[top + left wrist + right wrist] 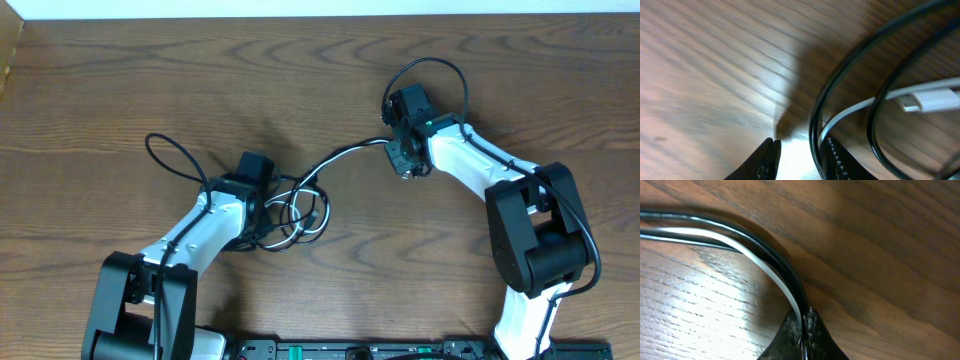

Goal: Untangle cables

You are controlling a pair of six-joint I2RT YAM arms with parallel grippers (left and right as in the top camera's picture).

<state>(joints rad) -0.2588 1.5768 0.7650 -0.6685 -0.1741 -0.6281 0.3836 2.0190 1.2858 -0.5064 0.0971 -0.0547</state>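
Left tool (800, 150) first: jaws partly apart with a sliver of bare table (300, 70) between them and nothing pinched. A black loop (815, 127) runs right along the inner face of one finger (837, 160), and the white cord's plug (935, 97) lies just beyond. From above, the cables (298, 215) sit as a loose knot of overlapping rings near the middle of the table, right beside that left tool. A single run (345, 155) of cords climbs out of the knot, up and to the right. Over to the right tool (805, 322): clamped tight, with black and white cords all disappearing into the pinch together. So this looks like the pull-apart stage, early on: one side is anchored and the knot is not yet opened. The next move, by my reading, is for the left tool to close on just one strand of that black loop, not on the white cord alongside it. Then it draws away leftward while the right side holds. The cords look thin and limp, so picking out one alone will be fiddly.
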